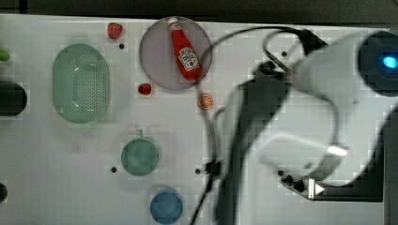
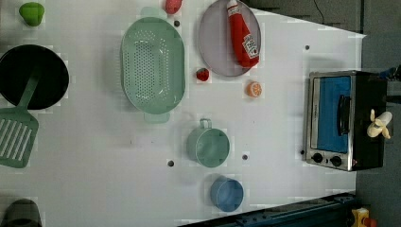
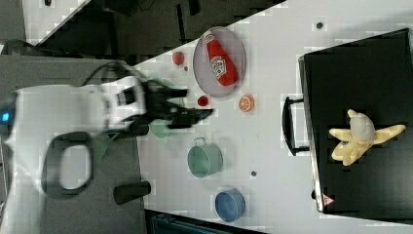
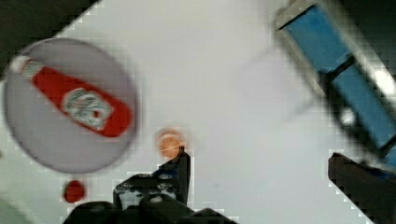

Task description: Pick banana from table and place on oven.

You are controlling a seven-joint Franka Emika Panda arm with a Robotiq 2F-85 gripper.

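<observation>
The banana (image 2: 379, 125), a pale yellow toy with its peel spread out, lies on the black top of the oven (image 2: 340, 120). In the right view the banana (image 3: 360, 136) rests near the middle of the oven top (image 3: 360, 68), with nothing touching it. My gripper (image 3: 187, 103) is well away from it, above the white table (image 3: 272, 146) near the grey plate. In the wrist view the gripper (image 4: 266, 177) is open, its fingers (image 4: 182, 168) wide apart with nothing between them. The oven's blue glass door (image 4: 345, 84) and the orange slice (image 4: 169, 142) are below.
A ketchup bottle (image 2: 242, 35) lies on a grey plate (image 2: 213, 42). Nearby are an orange slice (image 2: 254, 89), a strawberry (image 2: 202, 74), a green colander (image 2: 152, 66), a green cup (image 2: 208, 146) and a blue bowl (image 2: 227, 194). A black pan (image 2: 33, 75) and a green spatula (image 2: 16, 135) are on the left view's left.
</observation>
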